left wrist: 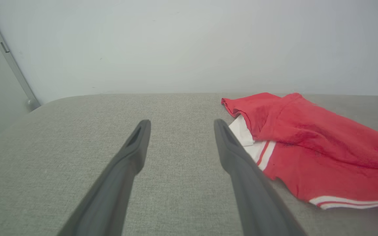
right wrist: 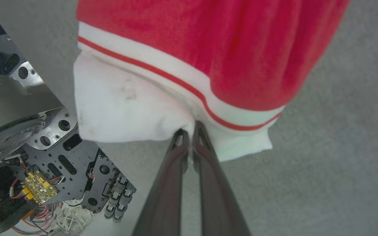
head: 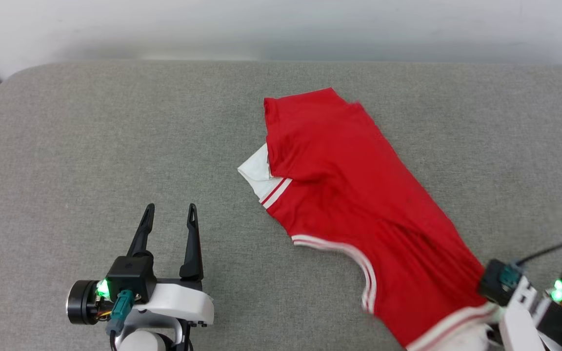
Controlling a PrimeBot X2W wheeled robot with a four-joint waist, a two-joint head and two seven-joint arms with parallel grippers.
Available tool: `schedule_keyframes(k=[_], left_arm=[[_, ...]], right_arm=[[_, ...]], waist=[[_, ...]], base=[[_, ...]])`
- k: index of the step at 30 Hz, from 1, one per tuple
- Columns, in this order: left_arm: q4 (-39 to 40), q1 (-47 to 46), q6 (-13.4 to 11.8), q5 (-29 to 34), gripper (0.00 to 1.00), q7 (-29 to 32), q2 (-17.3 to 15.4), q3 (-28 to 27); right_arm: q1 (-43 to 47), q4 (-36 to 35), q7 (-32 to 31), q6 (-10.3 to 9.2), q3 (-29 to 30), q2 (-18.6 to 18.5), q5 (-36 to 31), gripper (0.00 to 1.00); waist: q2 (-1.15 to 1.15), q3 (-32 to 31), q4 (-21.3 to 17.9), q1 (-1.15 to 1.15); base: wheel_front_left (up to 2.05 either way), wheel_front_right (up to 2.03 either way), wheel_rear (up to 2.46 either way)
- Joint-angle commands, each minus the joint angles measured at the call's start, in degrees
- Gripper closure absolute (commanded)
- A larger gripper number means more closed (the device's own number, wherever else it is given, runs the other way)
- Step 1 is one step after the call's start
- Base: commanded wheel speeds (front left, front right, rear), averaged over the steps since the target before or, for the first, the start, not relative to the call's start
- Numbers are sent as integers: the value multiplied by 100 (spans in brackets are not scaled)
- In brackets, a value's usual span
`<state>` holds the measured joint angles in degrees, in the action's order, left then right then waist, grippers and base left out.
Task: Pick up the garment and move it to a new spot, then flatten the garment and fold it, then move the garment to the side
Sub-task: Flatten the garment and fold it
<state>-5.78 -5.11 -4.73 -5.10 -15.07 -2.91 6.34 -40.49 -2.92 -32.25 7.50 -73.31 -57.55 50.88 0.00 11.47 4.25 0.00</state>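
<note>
I judge this to be the first step, the pick-up. My right gripper is pressed together with a fold of the white sleeve end pinched between its tips. The shirt lies rumpled on the grey cushion, running slantwise from the middle toward my right wrist at the near right. My left gripper sits at the near left, fingers spread wide and holding nothing, well apart from the cloth. The next move, as I see it, calls for opening my right gripper and letting go of the pinched end, with the shirt left lying on the cushion. A hold at one end would let the rest hang and drag, so my left may have to take another edge. The right wrist view gives what the head view hides: the pinch itself, just below the striped trim, with my own base beside it. The left wrist view shows, from low down, how the red folds hump up over the other white sleeve.
</note>
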Motion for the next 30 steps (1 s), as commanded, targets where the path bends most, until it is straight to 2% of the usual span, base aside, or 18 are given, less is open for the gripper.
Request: schedule_keyframes(k=[1,5,8,9,10,11,14,15,16,22,26,30], left_arm=[[9,30,11,39,0,-15,4,-24],[11,35,10,43,0,-15,4,-26],[-16,116,12,46,0,-15,5,-73],[-30,149,17,54,0,-15,5,-91],[-45,166,26,60,0,-15,4,-104],[-50,177,37,77,0,-15,4,-122],[-53,254,73,149,0,-15,4,-213],[-53,254,73,149,0,-15,4,-213],[-39,254,93,185,0,-15,2,-263],[-2,214,166,243,0,-15,-38,-377],[36,66,238,295,0,-15,-112,-440],[60,-199,390,311,0,-15,-234,-493]], right_arm=[[368,209,145,-2,-10,-124,134,100],[683,546,412,-3,-15,-197,102,100],[881,711,853,-4,212,-21,330,100],[907,731,986,-5,314,22,370,92],[909,742,1114,-4,419,34,345,52],[912,747,1271,-4,554,47,285,0],[1073,636,1697,-3,1036,56,149,0],[1073,636,1697,-3,1036,56,149,0],[1151,535,1828,-3,1341,25,105,0],[1410,327,2183,-3,2234,130,-235,0],[1804,315,2817,-3,3294,597,-688,0],[2413,475,3473,-3,4607,1425,-1369,0]], waist=[[0,-17,-14,0],[0,-25,-7,0],[0,-105,-60,0],[0,-146,-80,0],[0,-189,-96,0],[0,-239,-120,0],[0,-415,-211,0],[0,-415,-211,0],[0,-482,-255,0],[0,-577,-328,0],[0,-608,-361,0],[0,-606,-375,0]], base=[[0,0,0],[0,0,0],[0,0,0],[0,0,0],[0,0,0],[0,0,0],[0,0,0],[0,0,0],[0,0,0],[0,0,0],[0,0,0],[0,0,0]])
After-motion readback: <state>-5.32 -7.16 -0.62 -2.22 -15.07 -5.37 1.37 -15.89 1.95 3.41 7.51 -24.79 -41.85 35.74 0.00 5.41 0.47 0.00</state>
